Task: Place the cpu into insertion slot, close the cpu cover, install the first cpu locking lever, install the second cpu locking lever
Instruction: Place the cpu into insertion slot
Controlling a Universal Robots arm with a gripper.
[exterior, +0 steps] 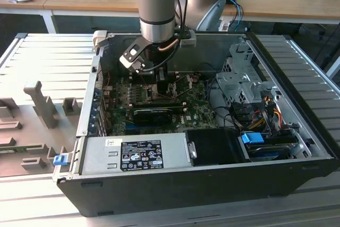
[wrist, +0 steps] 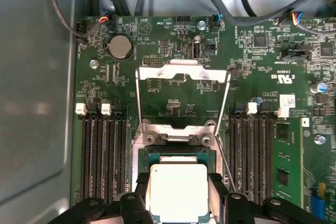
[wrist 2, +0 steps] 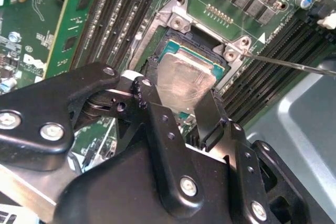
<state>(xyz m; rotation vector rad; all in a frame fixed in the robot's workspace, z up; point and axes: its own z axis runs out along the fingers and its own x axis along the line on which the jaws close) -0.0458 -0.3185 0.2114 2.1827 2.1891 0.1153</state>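
One chip: (wrist: 176,195) silver-grey square with a smeared, shiny face, lying directly over the socket (wrist: 176,150).
One socket: dark square, silvery rim.
One cover: (wrist: 184,69) thin silvery frame, swung open beyond the socket, green board showing through its cut-out.
Two levers: (wrist: 226,103) thin wires, raised on either side of the socket.
Tool: (wrist: 177,203) black fingers (wrist: 216,192) parted only chip-wide, clenched on the chip's two opposite edges.

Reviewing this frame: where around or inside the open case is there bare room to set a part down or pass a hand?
Free: the ribbed table on the exterior view's right of the case. Crowded: the gripper at the cpu between memory slots, cables by the drive cage.
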